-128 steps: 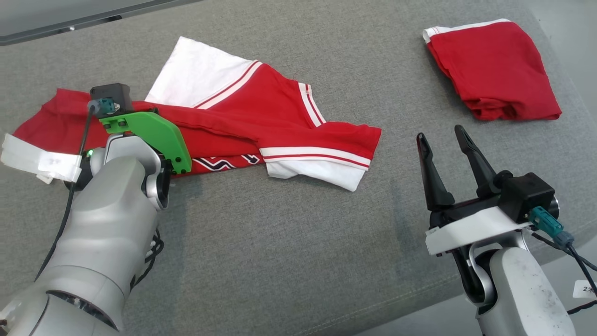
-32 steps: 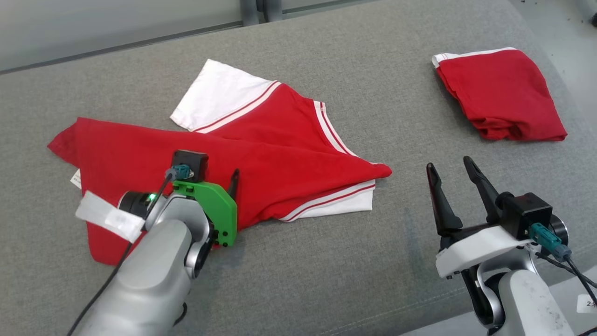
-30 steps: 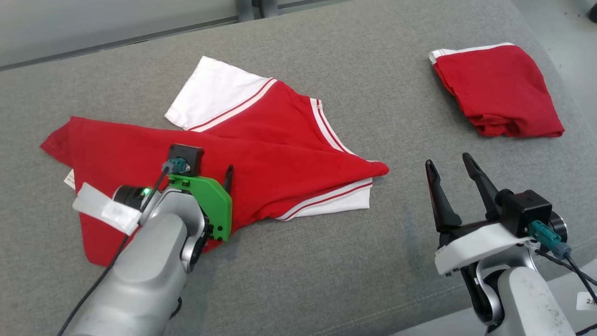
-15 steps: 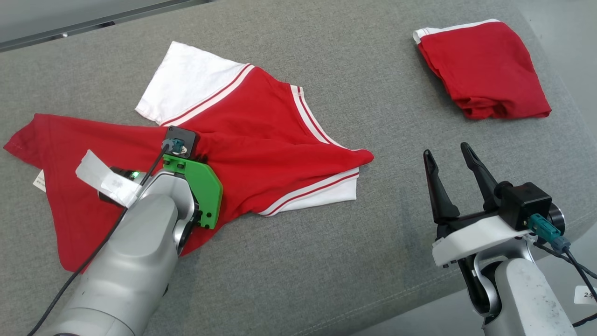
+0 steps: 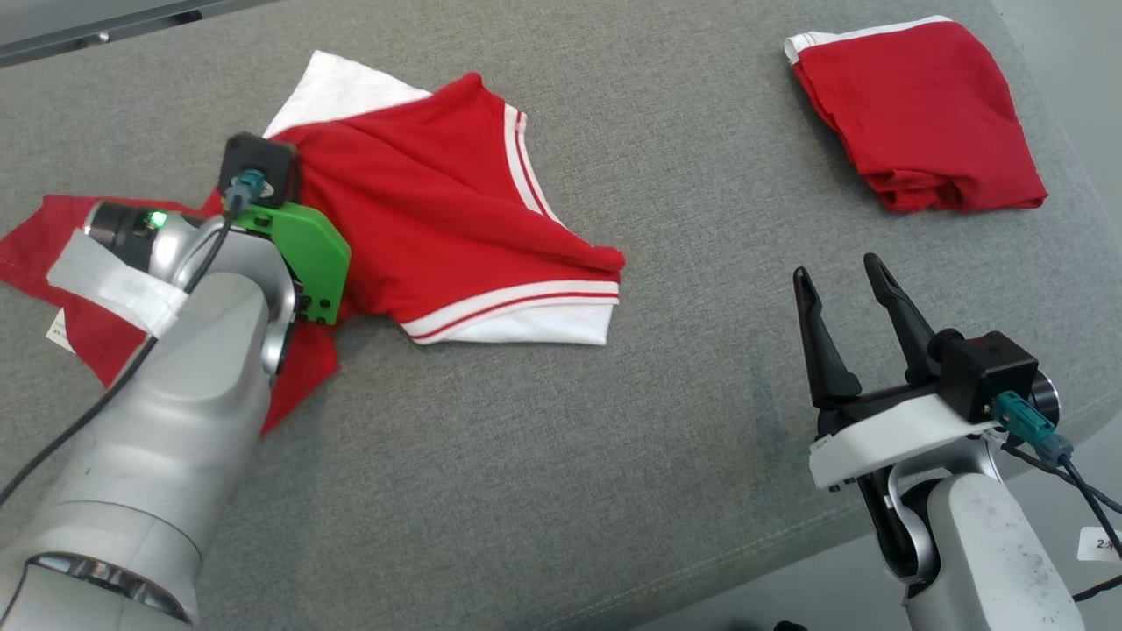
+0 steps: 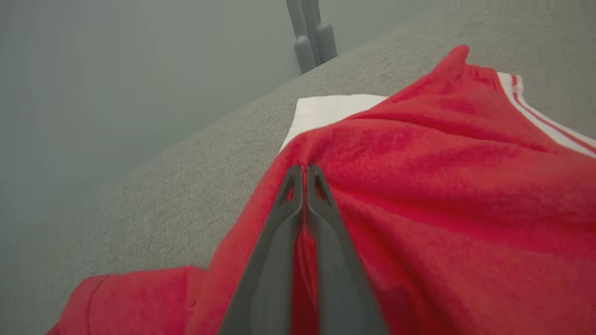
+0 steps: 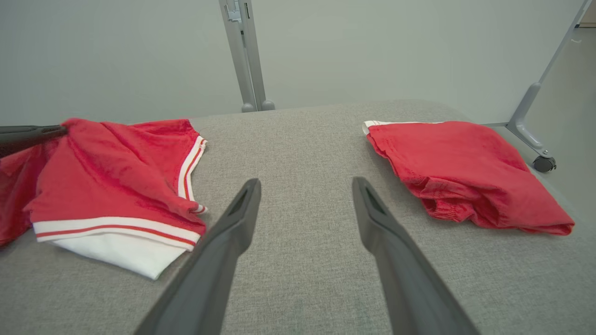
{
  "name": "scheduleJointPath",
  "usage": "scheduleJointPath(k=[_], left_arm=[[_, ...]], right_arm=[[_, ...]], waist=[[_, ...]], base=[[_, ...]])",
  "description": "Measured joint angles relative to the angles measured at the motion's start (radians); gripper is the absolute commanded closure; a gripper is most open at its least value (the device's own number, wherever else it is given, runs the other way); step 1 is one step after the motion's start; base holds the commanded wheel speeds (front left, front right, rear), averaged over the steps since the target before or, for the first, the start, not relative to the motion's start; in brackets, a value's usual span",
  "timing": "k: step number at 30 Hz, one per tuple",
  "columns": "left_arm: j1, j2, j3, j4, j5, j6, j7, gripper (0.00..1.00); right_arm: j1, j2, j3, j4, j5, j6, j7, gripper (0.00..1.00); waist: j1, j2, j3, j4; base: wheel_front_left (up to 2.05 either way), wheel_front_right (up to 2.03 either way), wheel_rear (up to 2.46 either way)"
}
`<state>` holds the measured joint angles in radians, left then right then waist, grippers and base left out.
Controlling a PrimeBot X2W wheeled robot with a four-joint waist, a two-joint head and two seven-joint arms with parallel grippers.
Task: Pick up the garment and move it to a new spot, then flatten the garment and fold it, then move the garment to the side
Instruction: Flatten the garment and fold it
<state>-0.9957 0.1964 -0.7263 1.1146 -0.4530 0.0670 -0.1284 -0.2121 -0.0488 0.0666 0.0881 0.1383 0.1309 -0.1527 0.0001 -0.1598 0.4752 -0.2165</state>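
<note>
Where the red shirt (image 5: 438,219) lies on the left part of the grey cushion (image 5: 614,491), a bit of its red cloth is pinched between the two dark fingers of the left gripper (image 6: 305,171). These fingers are pressed tight together, and the cloth is gathered into a small peak at their tips, as is seen from the left wrist. The pinched spot is found near the far side of the shirt, just beside a white sleeve (image 5: 337,83) that is spread flat on the cushion. The rest of the shirt is bunched and creased. A striped white edge (image 5: 517,324) is laid at the near side of the shirt, toward the middle of the cushion. Part of the red cloth is hidden under the left arm (image 5: 175,403), and a small white tag (image 5: 58,329) is seen at the left end of the shirt. The right gripper (image 5: 834,267) is held wide open, with nothing between its fingers. It is held over the right front part of the cushion, well apart from the shirt. A second red garment (image 5: 920,114) is folded up and placed at the far right corner of the cushion, away from both grippers. A grey metal post (image 7: 242,56) is seen behind the cushion.
</note>
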Motion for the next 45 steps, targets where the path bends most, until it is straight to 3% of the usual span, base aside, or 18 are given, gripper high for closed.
scheduleJointPath(k=[8, 9, 10, 11, 20, 28, 45], left_arm=[[-0.046, 0.007, 0.019, 0.067, -0.014, 0.015, -0.051, 1.0], [-0.046, 0.006, 0.025, 0.075, -0.023, 0.018, -0.058, 0.83], [-0.046, 0.002, 0.033, 0.081, -0.032, 0.021, -0.067, 0.53], [-0.046, -0.003, 0.039, 0.083, -0.039, 0.022, -0.078, 0.0], [0.035, -0.092, 0.088, 0.0, -0.093, 0.008, -0.13, 0.0], [0.256, -0.089, 0.151, -0.295, -0.041, 0.025, -0.134, 0.0], [0.629, -0.032, 0.277, -0.702, 0.037, 0.066, -0.134, 0.0]], right_arm=[[-0.01, 0.0, 0.009, 0.012, 0.003, 0.0, -0.007, 0.0], [-0.011, 0.0, 0.008, 0.014, 0.005, 0.0, -0.007, 0.0], [-0.013, 0.0, 0.006, 0.016, 0.006, 0.0, -0.007, 0.0], [-0.013, 0.0, 0.003, 0.018, 0.006, 0.0, -0.008, 0.0], [0.011, 0.0, -0.045, 0.042, -0.002, 0.0, -0.008, 0.0], [0.061, 0.0, -0.055, 0.074, -0.023, 0.0, 0.014, 0.0], [0.084, 0.0, -0.058, 0.169, -0.05, 0.0, 0.023, 0.0]], waist=[[0.0, 0.0, 0.014, -0.016], [0.0, 0.0, 0.014, -0.016], [0.0, 0.0, 0.013, -0.015], [0.0, 0.0, 0.012, -0.013], [0.0, -0.0002, -0.021, 0.046], [0.0, -0.0002, -0.069, 0.128], [-0.0001, -0.0003, -0.168, 0.312]], base=[[0.0, 0.0, 0.0], [0.0, 0.0, 0.0], [0.0, 0.0, 0.0], [0.0, 0.0, 0.0], [0.0, 0.0, 0.0], [0.0, 0.0, 0.0], [0.0, 0.0, 0.0]])
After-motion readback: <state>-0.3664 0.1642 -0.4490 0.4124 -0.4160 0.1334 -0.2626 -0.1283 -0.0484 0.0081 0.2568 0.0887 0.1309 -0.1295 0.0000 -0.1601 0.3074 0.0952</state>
